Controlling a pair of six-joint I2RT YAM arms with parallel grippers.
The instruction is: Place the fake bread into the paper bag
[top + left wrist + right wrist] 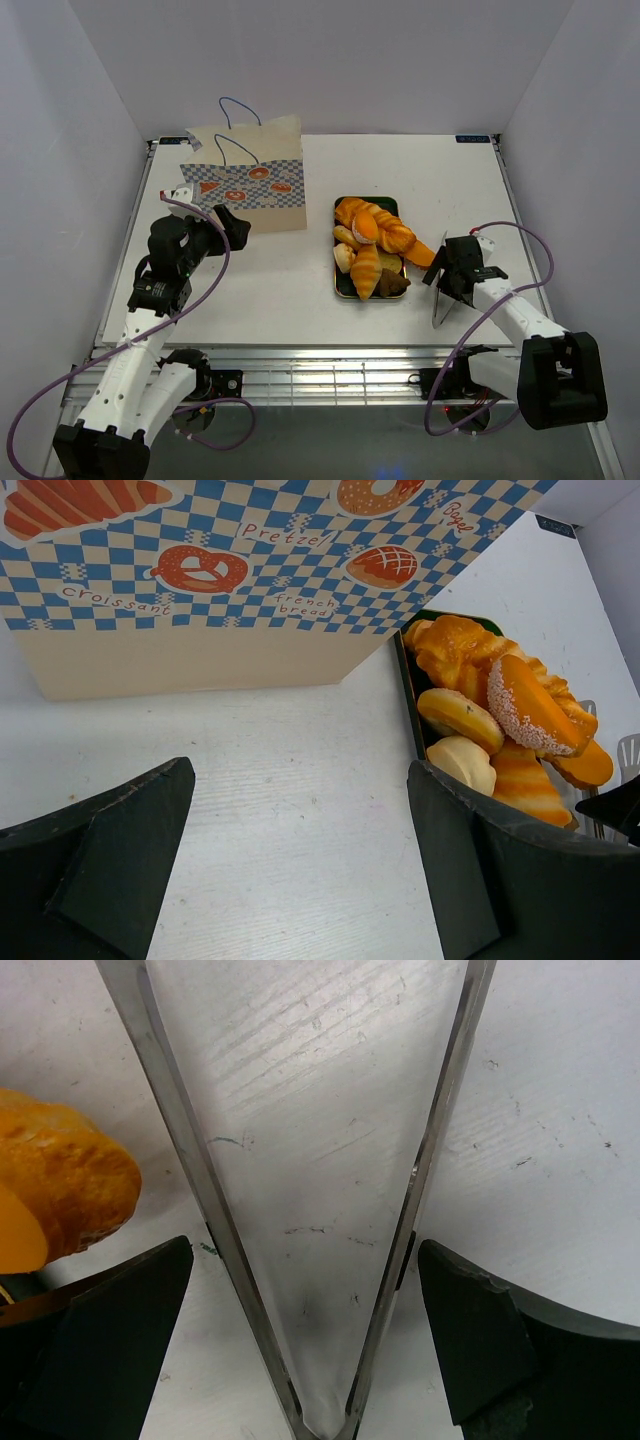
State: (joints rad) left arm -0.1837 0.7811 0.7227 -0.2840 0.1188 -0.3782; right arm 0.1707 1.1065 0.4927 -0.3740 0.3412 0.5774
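Observation:
The fake bread (372, 240) is a heap of orange, golden and brown pieces in a dark green tray (343, 291) at the table's middle. The paper bag (250, 185) stands upright at the back left, blue cord handles up. My left gripper (238, 226) hovers open just in front of the bag. In its wrist view the bag (230, 570) fills the top, the bread (500, 700) lies to the right, and bare table lies between the fingers. My right gripper (447, 283) is right of the tray, open, straddling metal tongs (212, 1216) that lie on the table.
The tongs (441, 305) reach from the right gripper toward the near table edge. One orange piece of bread (65, 1185) sits just left of the right gripper's left finger. White walls close in the table on three sides.

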